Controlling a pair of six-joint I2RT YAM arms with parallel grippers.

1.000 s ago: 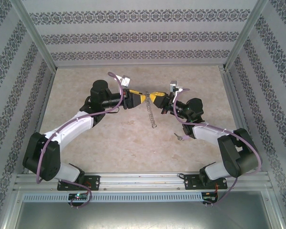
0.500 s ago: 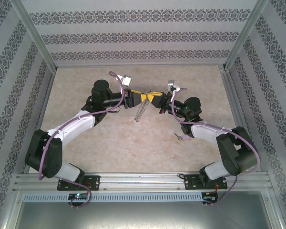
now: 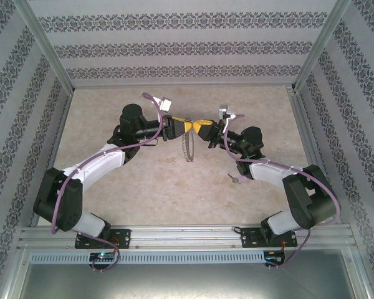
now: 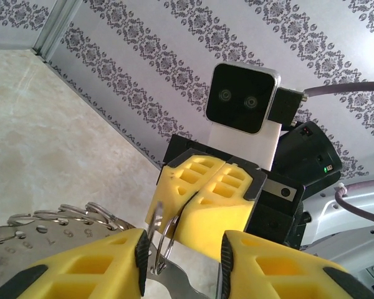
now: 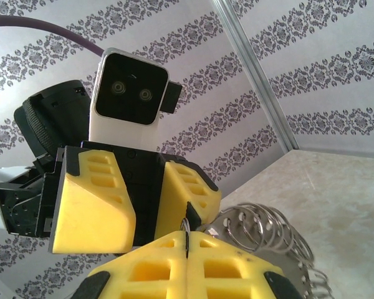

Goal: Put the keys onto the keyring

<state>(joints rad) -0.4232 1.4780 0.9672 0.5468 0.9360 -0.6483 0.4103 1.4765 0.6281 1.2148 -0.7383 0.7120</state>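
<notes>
The keyring [image 3: 187, 148] is a flat metal plate [image 4: 56, 227] with numbered holes and several split rings along its edge; it hangs between the two grippers above mid-table. My left gripper [image 4: 181, 256] is part open around the plate's end. One split ring [image 4: 164, 240] sticks up from that end, and my right gripper [image 5: 187, 240] is shut on it, fingertip to fingertip with the left. The rest of the plate and its rings [image 5: 268, 233] hang to one side. The tiny key [image 3: 234, 179] lies on the table beside my right forearm, apart from both grippers.
The beige table [image 3: 143, 180] is boxed in by patterned walls at the back and both sides, with metal posts [image 3: 50, 56] in the back corners. Both arms bend inward and meet at mid-table. Lilac cables [image 3: 153, 103] loop over the wrists.
The hanging part of the keyring has swung: down-right a second ago, then to the left, now nearly straight down. The right gripper shifted slightly toward the left one.
</notes>
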